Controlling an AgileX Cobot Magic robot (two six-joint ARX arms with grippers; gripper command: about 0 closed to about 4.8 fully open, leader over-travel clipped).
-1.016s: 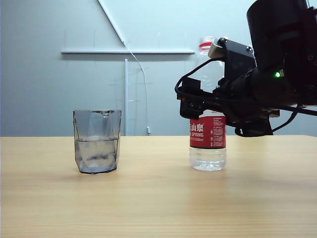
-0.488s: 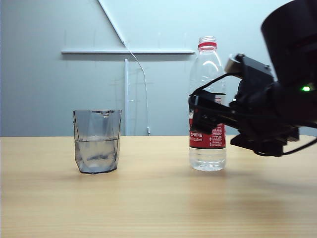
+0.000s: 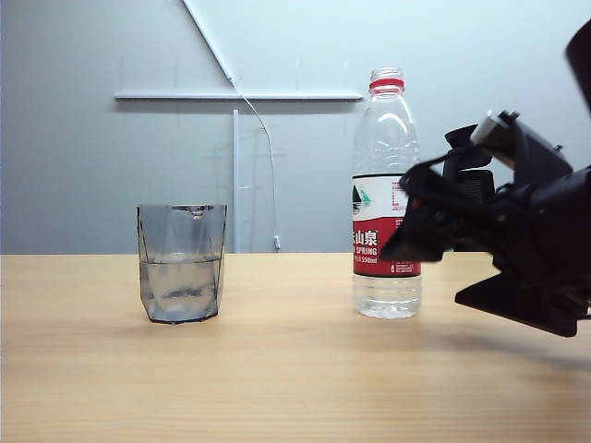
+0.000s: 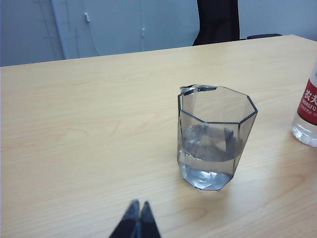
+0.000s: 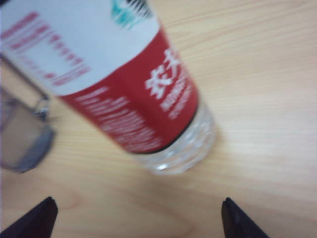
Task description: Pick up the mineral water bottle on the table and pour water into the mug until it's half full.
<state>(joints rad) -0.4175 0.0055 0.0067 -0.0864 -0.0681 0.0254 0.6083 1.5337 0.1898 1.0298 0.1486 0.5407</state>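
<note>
**Bottle upright on the table, jaws spread beside it**

The tall clear plastic mineral water bottle (image 3: 387, 194) with red-and-white label stands on the light-wood table (image 3: 277, 369), well apart from the smoky-grey faceted mug (image 3: 181, 263), about half full of water (image 4: 210, 159). The right gripper (image 5: 136, 218) hangs spread wide, empty, beside the bottle. The left gripper (image 4: 136, 220) sits pressed together near the mug. Nearly drained, the thin-walled bottle likely feels light, squashy and tippy; the labelled waist looks the safest hold

The right arm (image 3: 517, 249) at the exterior view's right edge is matte black and blocky, with angular housings and a small pale silver-grey cap on top. Its right gripper (image 5: 136, 218) shows two dark, wedge-shaped fingertips. The left gripper (image 4: 136, 223) shows two slim black tips, blue-grey at their edges.
</note>
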